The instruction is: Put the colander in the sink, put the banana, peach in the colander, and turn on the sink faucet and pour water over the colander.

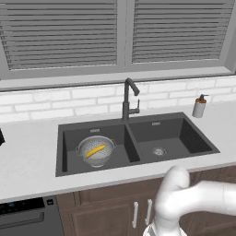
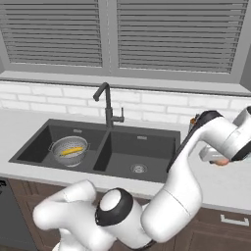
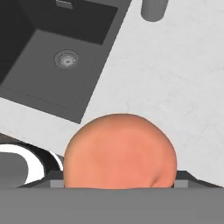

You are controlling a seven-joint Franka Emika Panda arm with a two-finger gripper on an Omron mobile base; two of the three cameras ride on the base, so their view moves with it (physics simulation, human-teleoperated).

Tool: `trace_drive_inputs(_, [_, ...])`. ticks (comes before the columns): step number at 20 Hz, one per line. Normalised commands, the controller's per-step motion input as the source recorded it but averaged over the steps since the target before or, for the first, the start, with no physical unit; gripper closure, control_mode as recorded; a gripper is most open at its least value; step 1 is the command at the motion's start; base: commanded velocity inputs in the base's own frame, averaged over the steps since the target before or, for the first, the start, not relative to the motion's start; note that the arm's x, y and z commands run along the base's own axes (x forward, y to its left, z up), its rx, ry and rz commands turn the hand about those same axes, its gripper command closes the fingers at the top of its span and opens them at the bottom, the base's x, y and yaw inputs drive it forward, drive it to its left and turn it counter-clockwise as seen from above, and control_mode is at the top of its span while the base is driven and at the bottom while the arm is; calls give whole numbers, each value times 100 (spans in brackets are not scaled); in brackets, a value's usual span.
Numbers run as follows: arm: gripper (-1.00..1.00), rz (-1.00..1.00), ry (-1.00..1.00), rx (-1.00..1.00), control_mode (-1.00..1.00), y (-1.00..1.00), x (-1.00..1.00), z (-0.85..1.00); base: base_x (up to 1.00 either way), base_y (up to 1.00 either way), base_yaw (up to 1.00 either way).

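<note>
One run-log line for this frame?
colander: in left basin of sink | banana: in colander | peach: held by gripper over counter | faucet: off

no readable text, no labels, no brand marks, no numbers, no signs

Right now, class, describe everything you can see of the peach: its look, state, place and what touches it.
The peach is round, smooth, orange-pink and looks whole. In the hand view it sits large just ahead of the camera, above the pale counter beside the sink; the grey fingertips show at both sides of it. In the right base view a sliver of it shows at the gripper, apparently held there, clear of the counter.
</note>
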Motion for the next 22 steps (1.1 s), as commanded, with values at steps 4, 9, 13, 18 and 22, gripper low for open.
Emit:
trace_drive_inputs(4, [100,4,-1,-1,-100,100,-24,44,0,0,0])
trace_drive_inputs(9, [100,0,6,-11,-100,100,-11,7,0,0,0])
trace_drive_inputs(13, [100,0,10,-15,-100,100,-1,0,0,0,0])
trace_drive_inputs(18, [100,0,9,-18,-100,100,0,17,0,0,0])
trace_drive_inputs(22, [100,0,11,-17,-100,100,0,28,0,0,0])
